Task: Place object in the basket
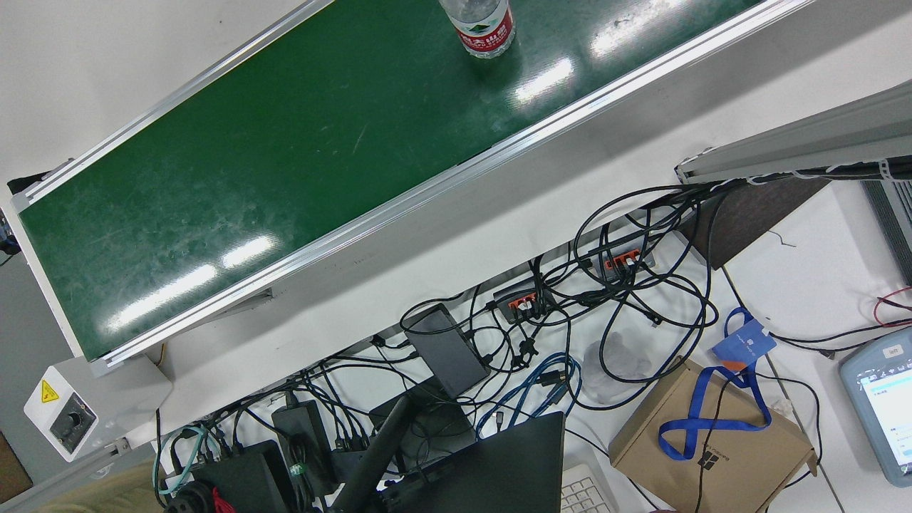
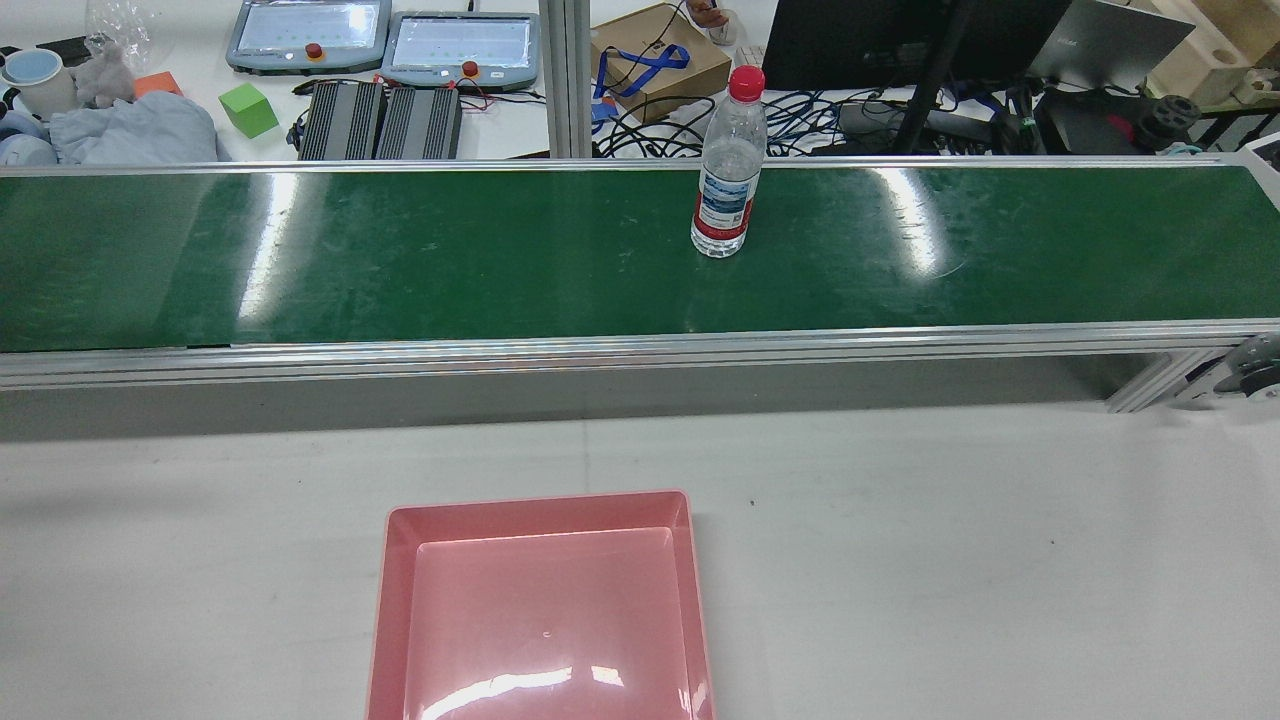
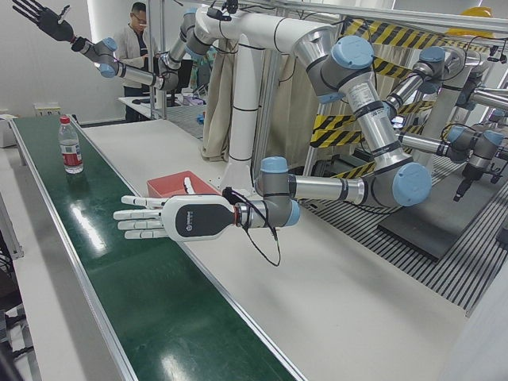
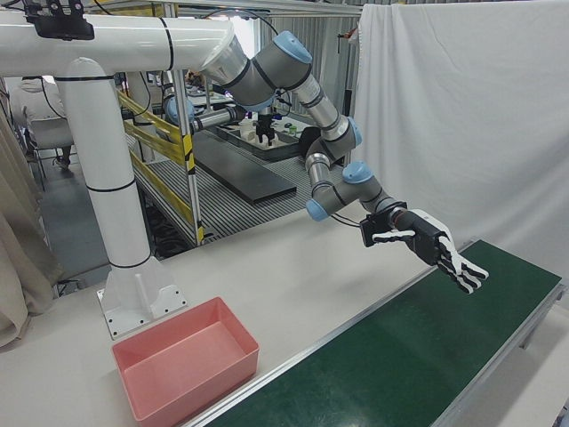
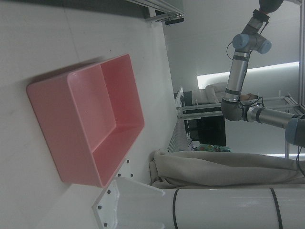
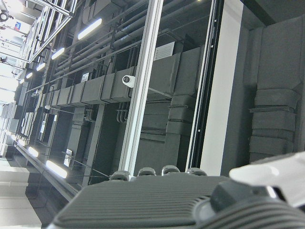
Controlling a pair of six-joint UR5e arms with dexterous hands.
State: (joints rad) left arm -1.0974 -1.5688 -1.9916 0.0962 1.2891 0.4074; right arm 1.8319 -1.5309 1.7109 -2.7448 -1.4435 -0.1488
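A clear water bottle (image 2: 728, 170) with a red cap and red label stands upright on the green conveyor belt (image 2: 400, 250); it also shows in the front view (image 1: 484, 25) and the left-front view (image 3: 71, 145). The pink basket (image 2: 395, 560) sits empty on the white table in front of the belt (image 4: 196, 391) (image 5: 62, 133). My left hand (image 3: 159, 218), white, is open and flat above the belt, well short of the bottle. My right hand (image 4: 436, 249), black, is open and empty above the belt's other end; it shows far off in the left-front view (image 3: 44, 20).
Beyond the belt lie cables (image 1: 605, 313), a cardboard box (image 2: 660, 55), teach pendants (image 2: 460, 45) and a green cube (image 2: 248, 108). The white pedestal (image 4: 116, 222) stands behind the basket. A person (image 3: 139, 40) stands far back.
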